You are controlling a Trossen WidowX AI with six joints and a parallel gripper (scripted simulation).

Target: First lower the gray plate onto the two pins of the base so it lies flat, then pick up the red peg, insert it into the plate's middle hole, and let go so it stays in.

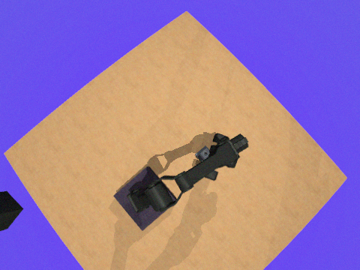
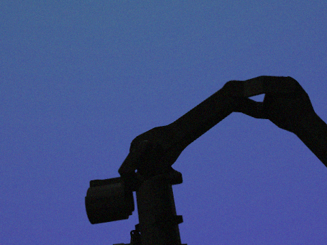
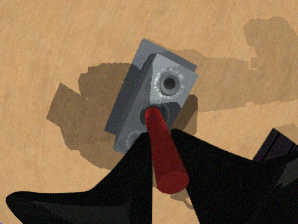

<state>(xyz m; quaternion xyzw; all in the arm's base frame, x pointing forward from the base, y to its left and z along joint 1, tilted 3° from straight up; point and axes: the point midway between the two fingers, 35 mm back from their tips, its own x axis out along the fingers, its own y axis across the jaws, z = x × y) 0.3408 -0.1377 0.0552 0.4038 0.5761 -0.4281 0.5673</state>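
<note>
My gripper [image 3: 159, 137] is shut on the red peg [image 3: 168, 155] in the wrist view. The peg slants, and its far end overlaps the middle hole of the gray plate [image 3: 188, 80]. Whether the tip is inside the hole or just above it cannot be told. The plate lies over the darker gray base [image 3: 149, 47] and looks flat. A round pin end shows in the plate's upper ring; the lower ring is partly hidden by a finger. In the top view the gray plate and base [image 1: 203, 154] show beside the arm, which hides the fingers and peg.
The arm's dark mounting block [image 1: 142, 222] stands on the tan table [image 1: 180, 75]. A black block [image 1: 9, 211] is off the table's left edge. The arm's shadows fall around the base. The exterior view shows only the dark arm [image 2: 204, 119] against blue.
</note>
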